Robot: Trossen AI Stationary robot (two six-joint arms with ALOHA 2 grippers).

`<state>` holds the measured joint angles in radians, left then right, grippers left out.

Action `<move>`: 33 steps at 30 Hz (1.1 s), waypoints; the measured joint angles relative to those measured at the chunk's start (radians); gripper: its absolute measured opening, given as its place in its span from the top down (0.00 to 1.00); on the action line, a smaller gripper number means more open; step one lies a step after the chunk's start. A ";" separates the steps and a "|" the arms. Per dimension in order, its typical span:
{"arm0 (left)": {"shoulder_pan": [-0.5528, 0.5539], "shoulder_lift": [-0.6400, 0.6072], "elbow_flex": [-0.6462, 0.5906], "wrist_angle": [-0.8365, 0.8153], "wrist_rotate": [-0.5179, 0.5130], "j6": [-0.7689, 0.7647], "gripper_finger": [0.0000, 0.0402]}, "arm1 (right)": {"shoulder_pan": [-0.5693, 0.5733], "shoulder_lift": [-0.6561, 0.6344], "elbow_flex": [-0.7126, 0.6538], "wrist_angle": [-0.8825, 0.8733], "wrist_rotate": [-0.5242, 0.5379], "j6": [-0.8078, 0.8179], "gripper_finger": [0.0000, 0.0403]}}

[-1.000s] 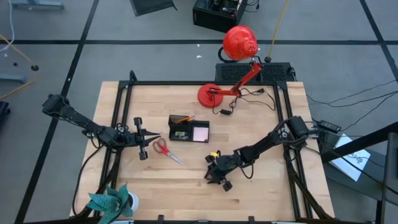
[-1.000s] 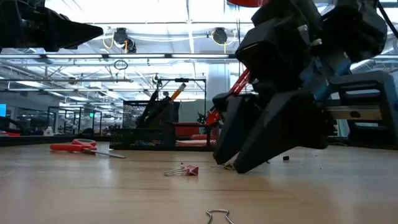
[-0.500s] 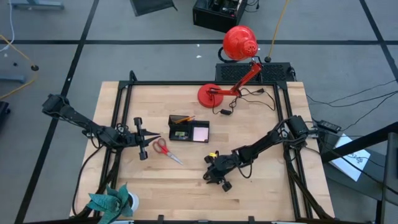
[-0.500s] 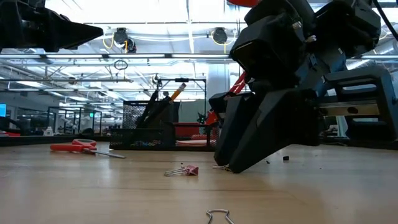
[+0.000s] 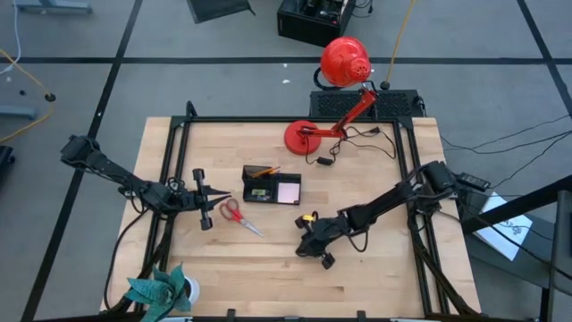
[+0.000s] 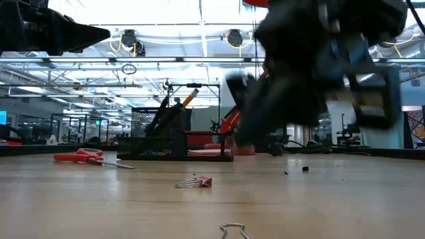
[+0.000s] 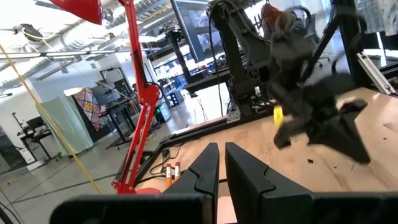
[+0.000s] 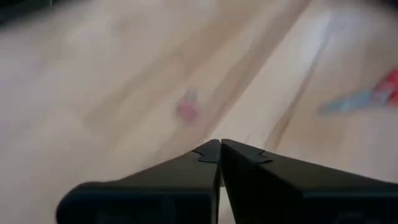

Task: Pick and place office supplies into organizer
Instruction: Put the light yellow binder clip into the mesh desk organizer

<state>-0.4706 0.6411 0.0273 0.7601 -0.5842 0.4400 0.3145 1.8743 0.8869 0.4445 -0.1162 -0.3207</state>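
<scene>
The black organizer (image 5: 271,185) stands mid-table with a pale pink notepad (image 5: 288,191) in its right compartment and pens and an orange pencil (image 6: 174,108) upright in it. Red-handled scissors (image 5: 237,215) lie flat on the wood left of it. A small pink clip (image 6: 199,181) and a wire clip (image 6: 232,230) lie near the front. My right gripper (image 5: 302,245) hangs shut above the wood right of the scissors; nothing shows between its tips (image 8: 221,144). My left gripper (image 5: 222,199) waits shut at the left, level, pointing at the scissors.
A red desk lamp (image 5: 344,63) leans over the far edge, its round base (image 5: 302,137) and cable (image 5: 357,143) on the table behind the organizer. A teal plant in a white pot (image 5: 161,291) stands at the near left corner. Bare wood lies in front of the organizer.
My right gripper has shut its fingers and risen off the tabletop, rolling a little. In the low view its tips were down on the wood behind the pink clip and now hang well clear of it. The pink clip, wire clip and scissors have stayed where they were.
</scene>
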 joint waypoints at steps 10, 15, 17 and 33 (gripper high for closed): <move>0.000 0.000 0.000 0.000 0.000 0.000 0.91 | 0.002 -0.031 0.143 -0.109 -0.010 -0.096 1.00; 0.000 0.000 0.000 0.000 0.000 0.001 0.91 | -0.040 -0.031 0.206 -0.115 0.069 -0.110 1.00; 0.000 0.000 0.000 0.000 0.000 0.001 0.91 | -0.068 -0.031 0.224 -0.112 0.066 -0.106 1.00; 0.000 0.000 0.000 0.001 -0.001 0.025 0.91 | -0.238 0.233 0.478 -0.082 0.224 -0.049 1.00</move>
<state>-0.4706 0.6411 0.0273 0.7608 -0.5850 0.4652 0.0763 2.1070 1.3649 0.3622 0.1078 -0.3693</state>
